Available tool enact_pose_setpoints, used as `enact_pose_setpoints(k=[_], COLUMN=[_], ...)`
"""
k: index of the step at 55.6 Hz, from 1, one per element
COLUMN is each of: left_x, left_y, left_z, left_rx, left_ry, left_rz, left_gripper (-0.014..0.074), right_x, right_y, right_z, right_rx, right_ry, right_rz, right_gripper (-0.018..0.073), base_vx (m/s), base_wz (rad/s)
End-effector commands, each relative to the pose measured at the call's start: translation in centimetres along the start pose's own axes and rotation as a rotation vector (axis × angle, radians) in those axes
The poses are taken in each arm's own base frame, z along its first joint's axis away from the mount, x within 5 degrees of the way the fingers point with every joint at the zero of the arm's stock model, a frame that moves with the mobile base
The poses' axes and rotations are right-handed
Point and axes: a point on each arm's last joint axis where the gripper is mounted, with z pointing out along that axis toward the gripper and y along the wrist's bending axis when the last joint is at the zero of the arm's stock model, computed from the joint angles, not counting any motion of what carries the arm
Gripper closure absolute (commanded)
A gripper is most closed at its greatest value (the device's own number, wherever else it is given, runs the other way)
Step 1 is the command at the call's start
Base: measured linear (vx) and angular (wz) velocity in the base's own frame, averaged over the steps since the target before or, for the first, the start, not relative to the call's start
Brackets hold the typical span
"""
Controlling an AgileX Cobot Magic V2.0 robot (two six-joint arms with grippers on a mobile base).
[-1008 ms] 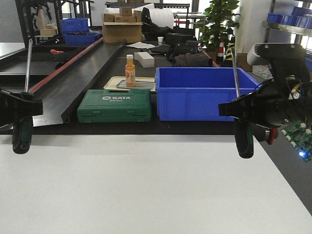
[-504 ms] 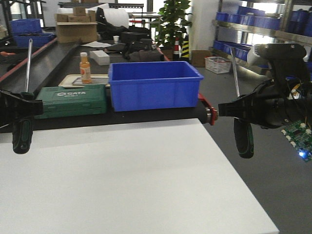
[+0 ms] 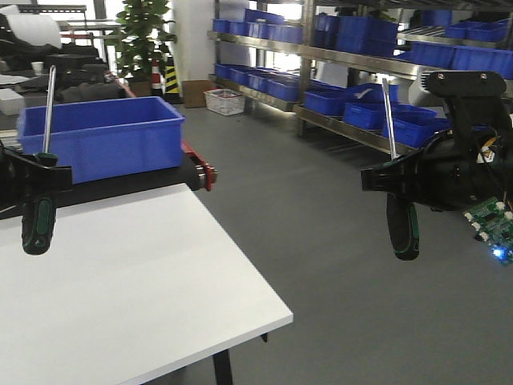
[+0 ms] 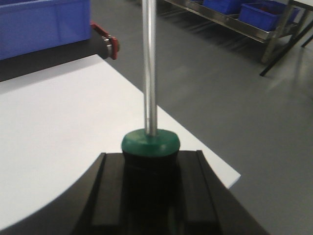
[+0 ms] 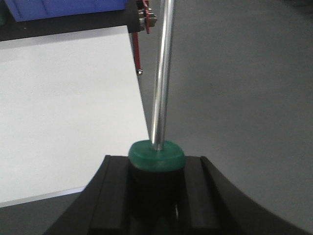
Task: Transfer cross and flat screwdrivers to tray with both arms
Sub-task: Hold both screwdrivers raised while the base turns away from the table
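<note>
Black end effectors (image 3: 36,172) (image 3: 397,181) clamp both screwdrivers (image 3: 38,226) (image 3: 403,234) upright — shafts pointing up.

Left screwdriver (image 3: 38,218) above table (image 3: 136,281), right screwdriver (image 3: 402,231) beyond its edge.

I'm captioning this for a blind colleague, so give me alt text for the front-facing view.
Two black grippers each clamp a black-and-green screwdriver upright, shaft up. The left gripper and left screwdriver hang over a white table; the right gripper and right screwdriver over grey floor. A blue bin stands behind the table.
</note>
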Motion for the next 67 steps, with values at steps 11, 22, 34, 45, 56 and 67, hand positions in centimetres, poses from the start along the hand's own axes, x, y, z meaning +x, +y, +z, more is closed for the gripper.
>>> enact_pose_setpoints(k=[11,22,34,45,56,67], left_x=[-2.32,-2.32,-2.32,-2.32,-2.32,-2.32], left_y=[-0.45,-0.45,-0.45,-0.45,-0.45,-0.45], left_z=[-1.79,-1.79,-1.79,-1.79,-1.79,-1.79], left_rx=[0.003,0.003,0.003,0.003,0.003,0.003], left_ry=[-0.152,-0.152,-0.152,-0.152,-0.152,-0.152], left_rz=[-0.015,-0.015,-0.015,-0.015,-0.015,-0.015], left_gripper=[0.0596,0.0596,0.0596,0.0596,0.0596,0.0596], right_x=[-2.40,-2.41,-2.40,-2.40,-2.40,-2.40], right_y=[0.16,0.16,0.16,0.16,0.16,0.16], right_z=[-2.23,-2.23,-2.23,-2.23,-2.23,-2.23], right_rx=[-0.004,-0.004,-0.004,-0.004,-0.004,-0.004], right_ry=[-0.172,-0.173,-0.173,-0.173,-0.173,-0.173], right_rz=[-0.002,-0.002,-0.002,-0.002,-0.002,-0.002], right_gripper=[0.0567,0.0567,0.0567,0.0567,0.0567,0.0567], base_vx=[-0.08,-0.03,0.03,0.11,0.18,0.22], base_wz=[-0.56,-0.63,-0.66,-0.62,-0.64,-0.67])
